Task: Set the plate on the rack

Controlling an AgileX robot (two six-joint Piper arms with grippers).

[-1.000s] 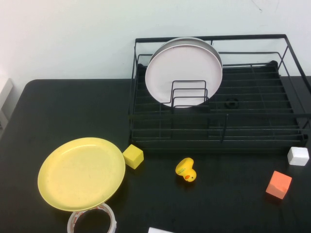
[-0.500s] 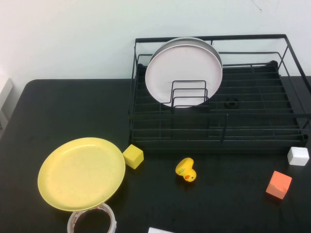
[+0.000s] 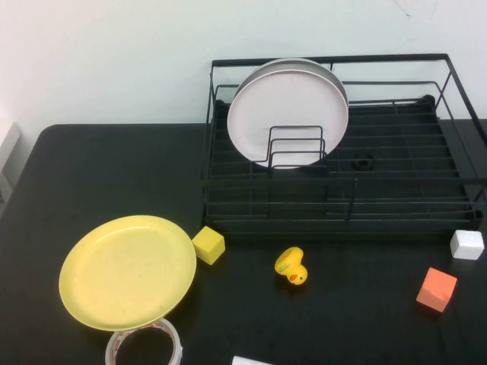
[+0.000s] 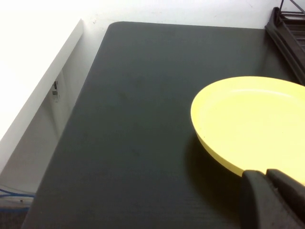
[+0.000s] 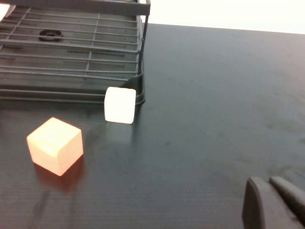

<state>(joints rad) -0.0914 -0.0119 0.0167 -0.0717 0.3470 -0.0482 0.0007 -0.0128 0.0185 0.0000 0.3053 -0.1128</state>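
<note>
The yellow plate [image 3: 128, 271] lies flat on the black table at the front left; it also shows in the left wrist view [image 4: 252, 124]. The black wire rack [image 3: 380, 205] stands at the back right, with a pale round plate [image 3: 289, 106] upright in its dividers. Neither arm shows in the high view. In the left wrist view my left gripper [image 4: 266, 175] is shut and empty, just at the yellow plate's near rim. In the right wrist view my right gripper [image 5: 268, 182] is shut and empty above bare table, away from the rack's corner [image 5: 140, 57].
A yellow cube [image 3: 208, 245] sits beside the plate, and a rubber duck [image 3: 291, 266] in front of the rack. An orange cube [image 3: 437, 289] and a white cube [image 3: 466, 244] lie at the right. A tape roll [image 3: 144, 346] lies at the plate's front edge.
</note>
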